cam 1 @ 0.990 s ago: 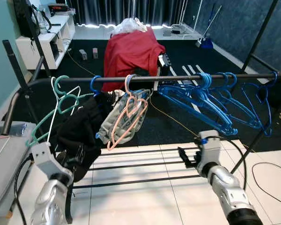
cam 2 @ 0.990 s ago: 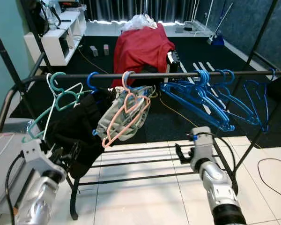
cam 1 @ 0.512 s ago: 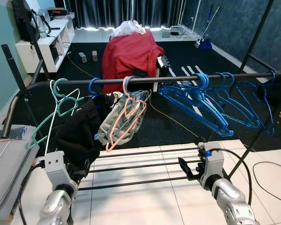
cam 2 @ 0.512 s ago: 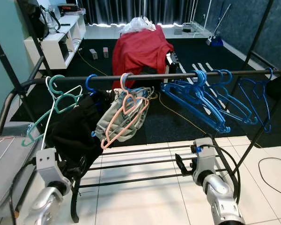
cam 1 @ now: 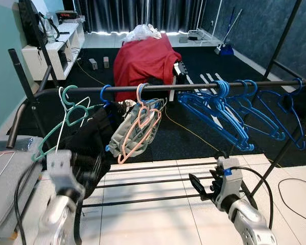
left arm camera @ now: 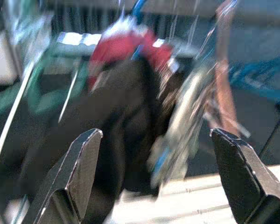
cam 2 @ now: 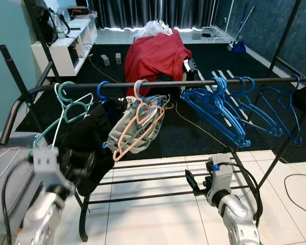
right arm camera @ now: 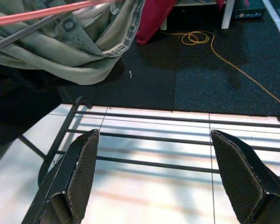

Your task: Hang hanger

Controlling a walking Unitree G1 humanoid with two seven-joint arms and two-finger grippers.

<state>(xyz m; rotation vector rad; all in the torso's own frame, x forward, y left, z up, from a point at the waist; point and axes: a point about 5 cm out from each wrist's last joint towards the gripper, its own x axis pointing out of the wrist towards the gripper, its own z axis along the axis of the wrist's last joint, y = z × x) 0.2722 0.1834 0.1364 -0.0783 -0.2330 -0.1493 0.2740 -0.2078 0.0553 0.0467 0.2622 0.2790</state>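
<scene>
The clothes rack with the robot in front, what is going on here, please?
The robot stands before the rack rail, both arms low and empty. The left end effector and right end effector are open. The pink hanger with a grey garment already hangs on the rail, beside blue hangers.

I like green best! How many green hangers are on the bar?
1. The green hanger hangs near the robot's left end of the rail, beside a white hanger. Clothes might hide others.

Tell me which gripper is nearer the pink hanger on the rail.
Left. The left gripper is open just below and left of the pink hanger, by the black garment. The right gripper, also open, is low over the rack's bottom bars, off to the hanger's right.
</scene>
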